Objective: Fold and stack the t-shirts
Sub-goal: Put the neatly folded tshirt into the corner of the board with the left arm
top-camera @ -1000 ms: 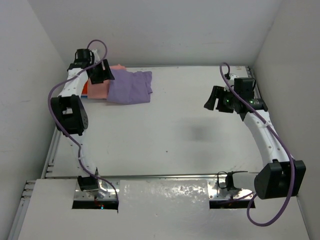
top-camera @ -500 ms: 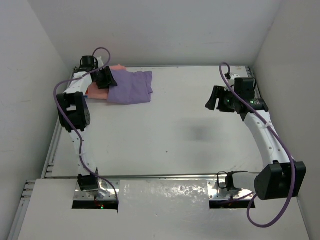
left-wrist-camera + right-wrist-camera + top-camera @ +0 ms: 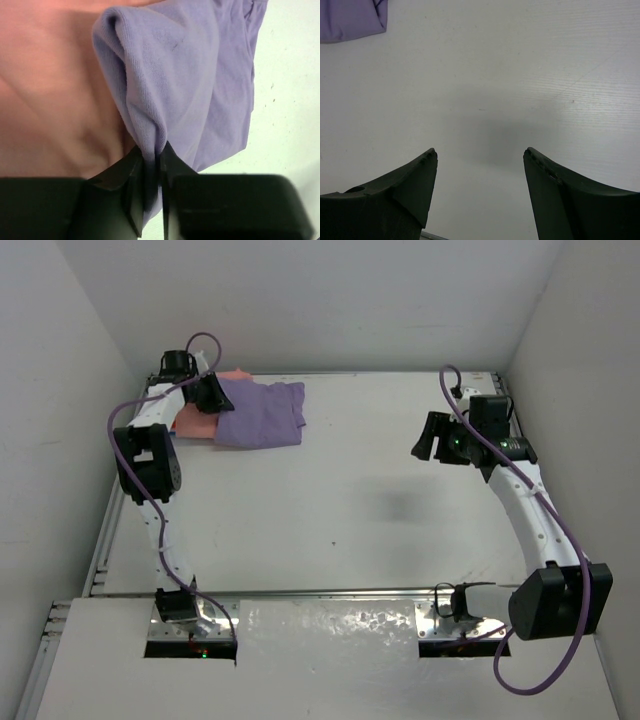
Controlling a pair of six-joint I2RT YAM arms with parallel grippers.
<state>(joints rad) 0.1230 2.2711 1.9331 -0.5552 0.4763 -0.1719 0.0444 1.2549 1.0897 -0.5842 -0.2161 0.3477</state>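
Top external view: the purple shirt [image 3: 262, 415] lies in the upper left of the frame, near the far left corner of the desk [image 3: 350, 500]. It is spread over the pink shirt [image 3: 192, 423], which peeks out along its left and upper edges. The left end effector [image 3: 210, 395] is down on the purple shirt's upper left corner. The right end effector [image 3: 430, 440] hangs over bare desk at the right of the frame, well apart from the cloth.

Left wrist view: the left end effector [image 3: 151, 156] is pinched almost shut on a raised fold of the purple shirt [image 3: 190, 75]. The cloth runs up from between the fingers [image 3: 131, 172] in a ridge. The pink shirt [image 3: 50, 100] fills the left of that frame, lying under the purple one, and bare desk [image 3: 290, 100] shows at the right.

Right wrist view: the right end effector [image 3: 480, 152] stands wide open with nothing in it, its fingers [image 3: 410, 185] above the desk [image 3: 520, 75]. A corner of the purple shirt [image 3: 347, 20] shows in the upper left of that frame.
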